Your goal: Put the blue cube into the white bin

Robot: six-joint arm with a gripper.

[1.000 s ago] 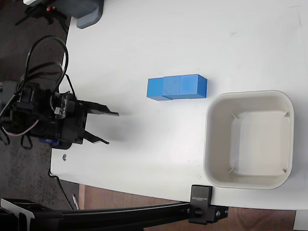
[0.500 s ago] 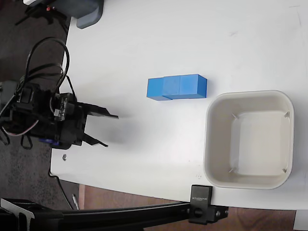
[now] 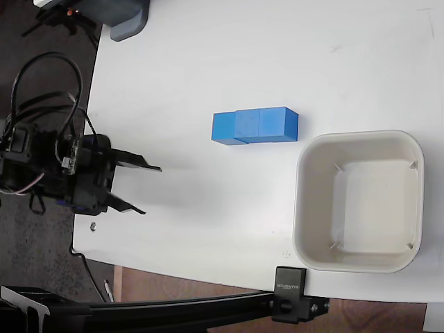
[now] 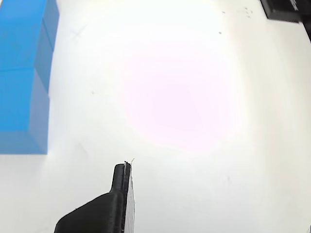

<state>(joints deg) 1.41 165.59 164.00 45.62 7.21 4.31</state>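
Observation:
Three blue cubes lie touching in a row mid-table in the fixed view. The left-end blue cube (image 3: 229, 128) sits slightly out of line with the other two (image 3: 270, 125). The white bin (image 3: 361, 136) stands empty just right of and below the row. My gripper (image 3: 151, 190) is at the table's left edge, well left of the cubes, open with nothing between its fingers. The wrist view shows one black fingertip (image 4: 121, 182) at the bottom and the blue cubes (image 4: 24, 77) stacked along the left edge; the bin is out of that view.
A black clamp (image 3: 290, 304) grips the table's near edge below the bin. A grey device (image 3: 126, 17) sits at the top left corner. Cables (image 3: 48, 83) loop above the arm, off the table's left edge. A dark object (image 4: 286, 9) shows at the wrist view's top right.
The arm has drawn back a little to the left, toward the table's edge, with the gripper staying open. Cubes and bin have not moved.

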